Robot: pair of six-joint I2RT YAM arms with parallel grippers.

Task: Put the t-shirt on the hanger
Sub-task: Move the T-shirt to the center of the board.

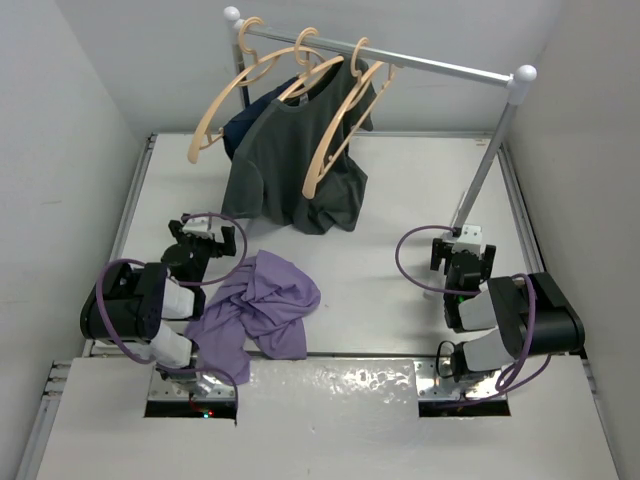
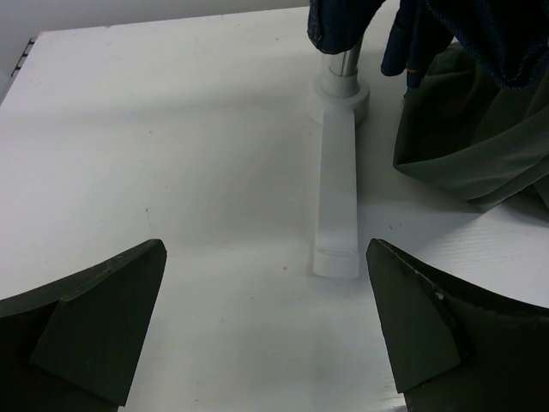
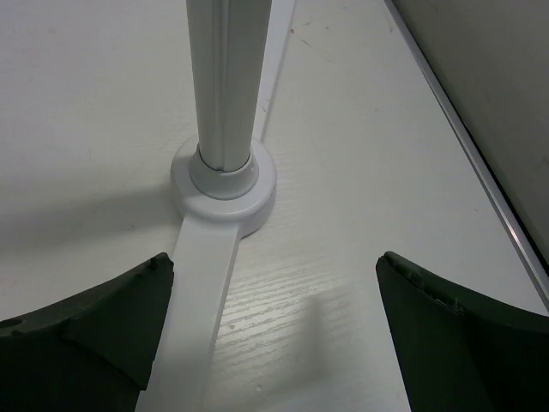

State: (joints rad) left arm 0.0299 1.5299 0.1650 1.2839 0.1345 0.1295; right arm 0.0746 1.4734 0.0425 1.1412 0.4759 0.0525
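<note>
The lavender t-shirt [image 1: 262,308] lies crumpled on the white table, near the front, just right of my left arm. Three pale wooden hangers hang on the rack rail: the left one [image 1: 222,105] carries a navy garment, the middle one [image 1: 305,72] carries a dark grey t-shirt [image 1: 290,165], and the right one [image 1: 336,130] hangs in front of that shirt. My left gripper [image 1: 206,238] is open and empty, up and left of the lavender t-shirt. My right gripper [image 1: 462,254] is open and empty by the rack's right pole. In the wrist views both grippers [image 2: 266,330] [image 3: 274,335] show open jaws over bare table.
A navy garment [image 1: 248,120] hangs behind the grey t-shirt; both show in the left wrist view [image 2: 343,21] [image 2: 467,146]. The rack's left foot [image 2: 336,202] lies ahead of the left gripper. The right pole [image 3: 223,86] and its base [image 3: 225,190] stand right before the right gripper. Walls enclose the table.
</note>
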